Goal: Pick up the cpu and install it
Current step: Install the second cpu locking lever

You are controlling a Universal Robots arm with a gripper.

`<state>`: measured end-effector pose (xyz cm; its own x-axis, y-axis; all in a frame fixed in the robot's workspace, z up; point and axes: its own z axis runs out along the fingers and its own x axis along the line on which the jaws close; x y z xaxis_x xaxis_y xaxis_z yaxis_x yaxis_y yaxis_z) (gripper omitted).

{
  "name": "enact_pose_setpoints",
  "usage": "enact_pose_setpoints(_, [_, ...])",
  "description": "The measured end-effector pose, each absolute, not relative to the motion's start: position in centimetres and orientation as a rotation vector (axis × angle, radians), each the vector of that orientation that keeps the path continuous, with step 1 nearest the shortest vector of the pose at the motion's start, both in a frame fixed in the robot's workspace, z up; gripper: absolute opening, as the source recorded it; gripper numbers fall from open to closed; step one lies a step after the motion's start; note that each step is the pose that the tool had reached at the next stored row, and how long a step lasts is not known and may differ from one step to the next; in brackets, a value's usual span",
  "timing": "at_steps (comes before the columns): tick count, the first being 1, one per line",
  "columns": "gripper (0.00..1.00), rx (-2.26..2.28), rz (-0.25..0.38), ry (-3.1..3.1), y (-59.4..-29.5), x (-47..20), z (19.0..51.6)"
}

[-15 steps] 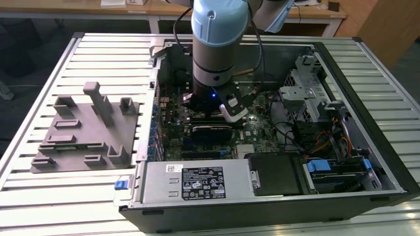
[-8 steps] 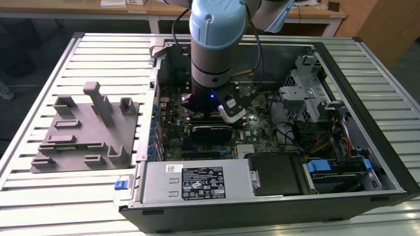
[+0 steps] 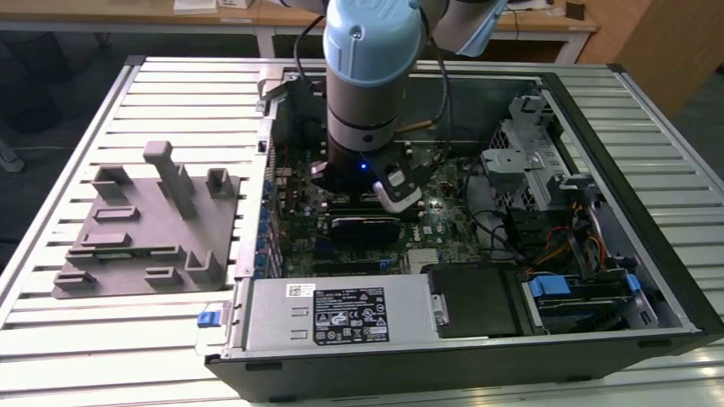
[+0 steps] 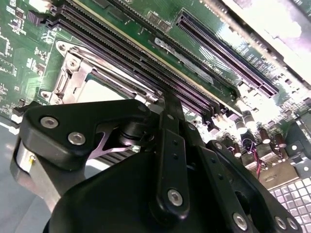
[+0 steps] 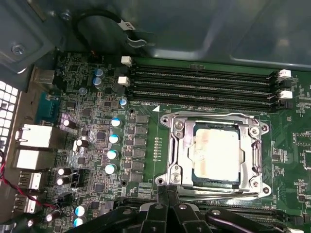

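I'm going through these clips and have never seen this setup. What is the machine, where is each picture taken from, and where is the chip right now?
The exterior view is from a camera off the machine. It shows a robot arm reaching down into an open computer case that lies on a slatted table. Beside the case, on that view's left, sits a grey plastic fixture.

The two wrist views come from cameras riding on the arm, looking at the green motherboard. In the first wrist view the cpu, a silvery square, lies in its metal socket frame, and the black tool sits at the frame's edge. The tool's black linkage fills the foreground of the second wrist view.
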<state>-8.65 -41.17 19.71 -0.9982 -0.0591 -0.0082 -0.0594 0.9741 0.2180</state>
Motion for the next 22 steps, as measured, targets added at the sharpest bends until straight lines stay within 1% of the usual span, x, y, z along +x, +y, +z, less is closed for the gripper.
enact_pose_setpoints(12, [0.11,-0.095,0.394,3.113,-41.16,-8.76,19.53])
enact_pose_setpoints(22, [0.11,-0.097,0.41,3.11,-41.15,-8.81,19.52])
